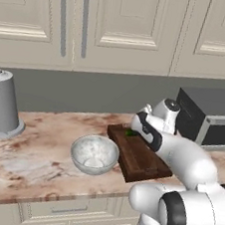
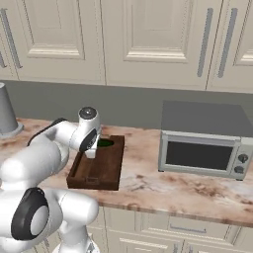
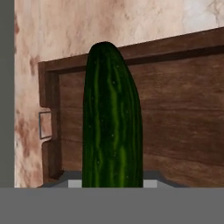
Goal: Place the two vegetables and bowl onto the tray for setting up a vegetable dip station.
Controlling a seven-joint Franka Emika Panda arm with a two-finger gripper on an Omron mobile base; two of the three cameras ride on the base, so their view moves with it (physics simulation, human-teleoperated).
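Note:
My gripper (image 1: 133, 129) hangs low over the far end of the dark brown wooden tray (image 1: 145, 165), shut on the long dark-green vegetable (image 1: 130, 133). In the hand view that vegetable (image 3: 112, 122) stands up from the bottom edge, with the tray's floor (image 3: 179, 113) and one handle cut-out behind it. From the right base view my gripper (image 2: 94, 149) is over the tray (image 2: 107, 170), and a bit of the green vegetable (image 2: 105, 143) shows beside it. The marbled whitish-grey bowl (image 1: 95, 154) sits on the counter just left of the tray. The carrot is out of view.
A grey and black toaster oven (image 2: 202, 148) stands on the counter right of the tray. A grey upright cylinder on a round base (image 1: 3, 102) stands at the far left. Wall cabinets hang above the backsplash. The counter's front edge runs close to the tray's near end.

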